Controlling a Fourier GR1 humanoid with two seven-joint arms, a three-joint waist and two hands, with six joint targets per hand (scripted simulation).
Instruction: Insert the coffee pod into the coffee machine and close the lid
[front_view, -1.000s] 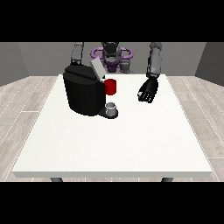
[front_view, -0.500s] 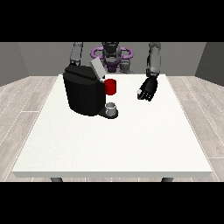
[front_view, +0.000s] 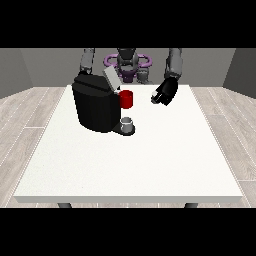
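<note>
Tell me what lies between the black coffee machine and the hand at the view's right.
In the front view, only the red thing at the machine and bare white table lie between the black coffee machine and that hand.

No readable text, label, brand, number or sign on anything in view.

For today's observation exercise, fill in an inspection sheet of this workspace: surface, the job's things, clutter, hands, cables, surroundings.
Surface: white table, mostly bare.
Job's things: black coffee machine at the view's left, lid raised; red thing at the machine; grey thing on its base, cannot tell if it is the pod.
Clutter: nothing seen.
Hands: hand at the view's right above the table beside the machine, holding a small whitish thing at its fingertips; other hand hidden behind the machine.
Cables: nothing seen.
Surroundings: pale wood floor, grey walls.
</note>
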